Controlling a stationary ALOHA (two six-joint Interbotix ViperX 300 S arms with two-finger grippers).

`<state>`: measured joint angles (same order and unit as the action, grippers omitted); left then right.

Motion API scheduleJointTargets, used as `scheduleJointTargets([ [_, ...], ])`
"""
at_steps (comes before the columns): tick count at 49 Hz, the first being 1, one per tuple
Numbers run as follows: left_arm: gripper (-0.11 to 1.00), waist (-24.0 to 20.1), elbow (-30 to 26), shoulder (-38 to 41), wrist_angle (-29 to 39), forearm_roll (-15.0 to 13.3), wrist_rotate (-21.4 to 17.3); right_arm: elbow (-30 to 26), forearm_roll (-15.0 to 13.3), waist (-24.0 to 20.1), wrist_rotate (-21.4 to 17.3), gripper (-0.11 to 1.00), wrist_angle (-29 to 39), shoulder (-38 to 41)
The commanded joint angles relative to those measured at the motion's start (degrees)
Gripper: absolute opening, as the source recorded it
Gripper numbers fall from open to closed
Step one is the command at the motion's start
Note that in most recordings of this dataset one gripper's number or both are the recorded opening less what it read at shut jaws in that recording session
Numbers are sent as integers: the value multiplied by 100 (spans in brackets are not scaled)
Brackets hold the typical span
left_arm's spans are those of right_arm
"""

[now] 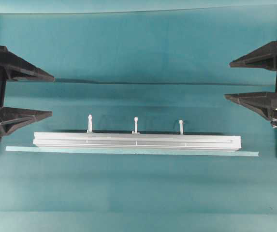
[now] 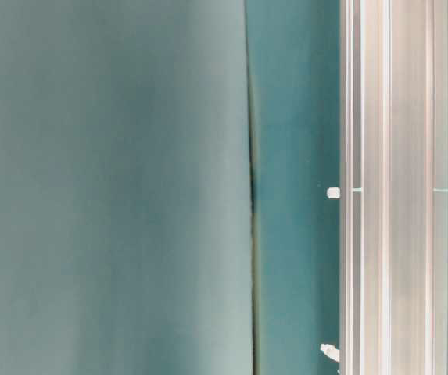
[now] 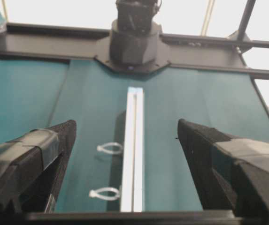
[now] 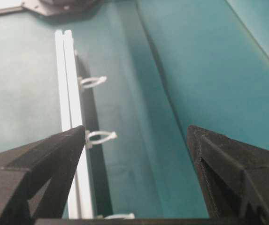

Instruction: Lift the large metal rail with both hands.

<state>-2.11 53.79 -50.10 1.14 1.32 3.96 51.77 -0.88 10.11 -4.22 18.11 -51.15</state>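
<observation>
My left gripper (image 3: 127, 176) stands wide, its two lattice fingers (image 3: 35, 164) spread apart and holding nothing. Seen from that wrist, the one large metal rail (image 3: 133, 154) runs straight away from me between the fingers, untouched, with two zip-tie loops (image 3: 107, 193) showing on its left side.

My right gripper (image 4: 136, 176) is just as wide and also empty. From that wrist the rail lies toward the left, passing behind the tip of one of its two fingers (image 4: 45, 164), with zip-ties sticking out to the right.

From overhead, the rail (image 1: 137, 141) lies flat and lengthwise on the teal cloth (image 1: 138, 53), between my two grippers and clear of both. I count three zip-ties (image 1: 135, 124) along its far edge. One thin pale strip (image 1: 128, 152) runs along its near edge, longer than the rail at both ends.
</observation>
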Motion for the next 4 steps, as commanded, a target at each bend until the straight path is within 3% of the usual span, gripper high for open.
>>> scheduleJointTargets([
  [1,95,-9,-79,0,-26,26,9,-26,0,26,-18,91,-44,-9],
  [4,95,0,-70,0,-35,26,9,-26,0,26,-18,91,-53,-35],
])
